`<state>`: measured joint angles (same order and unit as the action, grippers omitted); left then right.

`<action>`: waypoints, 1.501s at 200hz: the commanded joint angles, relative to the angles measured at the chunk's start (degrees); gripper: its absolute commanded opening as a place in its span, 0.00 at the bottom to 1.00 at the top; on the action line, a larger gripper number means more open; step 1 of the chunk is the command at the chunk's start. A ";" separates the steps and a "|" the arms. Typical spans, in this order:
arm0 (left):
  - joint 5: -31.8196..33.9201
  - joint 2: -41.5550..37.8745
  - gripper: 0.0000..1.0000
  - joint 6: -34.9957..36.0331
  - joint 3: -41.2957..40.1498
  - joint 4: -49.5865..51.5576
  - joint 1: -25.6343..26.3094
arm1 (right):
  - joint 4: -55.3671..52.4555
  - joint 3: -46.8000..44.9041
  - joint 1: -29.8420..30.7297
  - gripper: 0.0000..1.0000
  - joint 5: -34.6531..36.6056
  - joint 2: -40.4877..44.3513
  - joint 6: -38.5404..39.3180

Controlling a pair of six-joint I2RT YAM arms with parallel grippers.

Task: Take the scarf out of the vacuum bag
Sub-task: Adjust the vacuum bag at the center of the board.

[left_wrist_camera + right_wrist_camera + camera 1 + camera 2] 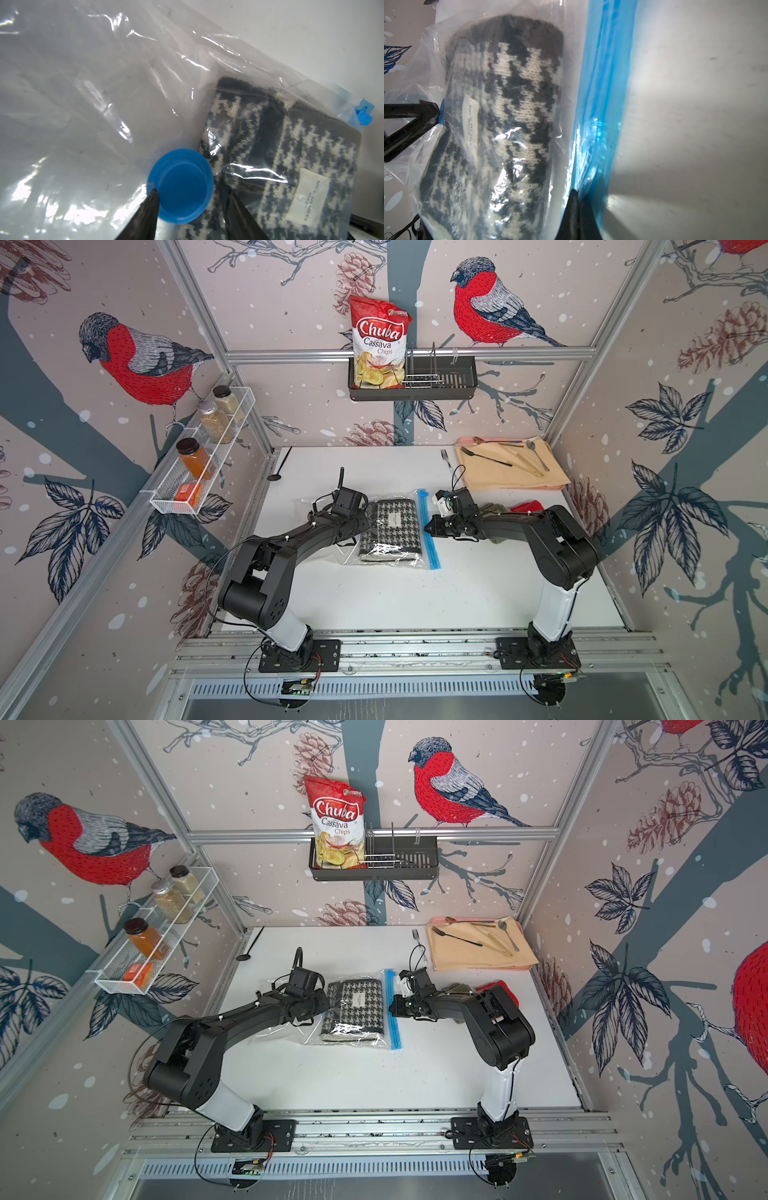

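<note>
The clear crinkly vacuum bag [322,506] lies flat at the table's centre, its light-blue zip strip [432,556] on the side toward the right arm. The folded black-and-white houndstooth scarf [390,531] with its white label [309,199] is inside the bag. My left gripper [190,190] is closed halfway around the round blue valve [187,170], one finger touching its rim. My right gripper [576,194] is shut, pinching the zip strip [604,83], whose film rises to the tips. In both top views the two grippers [427,527] [328,1004] face each other across the scarf [353,1011].
A small red knit piece [530,506] and an olive-green one [494,510] lie behind the right arm. A tan cloth with cutlery [511,468] covers the back right corner, a fork [446,458] beside it. A black spoon [276,472] rests at the back left.
</note>
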<state>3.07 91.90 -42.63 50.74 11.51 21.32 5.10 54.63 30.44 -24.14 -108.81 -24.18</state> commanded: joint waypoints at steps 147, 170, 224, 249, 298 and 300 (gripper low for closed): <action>-2.54 3.20 0.30 1.91 -2.02 -0.06 -1.94 | -10.37 -0.65 -0.22 0.00 4.72 -0.86 0.28; -3.00 2.63 0.26 2.20 -2.77 -1.23 -2.33 | -9.65 -0.97 -0.47 0.00 3.49 -0.48 0.28; -6.94 1.79 0.09 3.28 -5.92 -6.10 -2.77 | -3.38 -4.15 -1.91 0.00 -5.18 4.20 -1.30; -6.69 1.62 0.02 3.55 -6.76 -6.60 -2.69 | 0.77 -6.20 -2.90 0.00 -10.67 7.60 -2.68; -6.15 1.71 0.01 3.67 -7.41 -6.76 -2.77 | 4.08 -6.94 -3.21 0.00 -18.22 9.92 -4.18; -6.15 1.68 0.00 3.67 -7.41 -6.76 -2.71 | 4.29 -6.96 -3.20 0.00 -18.57 9.93 -4.33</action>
<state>-3.40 93.19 -39.11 43.86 0.93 18.74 6.59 48.12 27.22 -36.51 -99.59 -27.03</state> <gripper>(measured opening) 0.360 0.049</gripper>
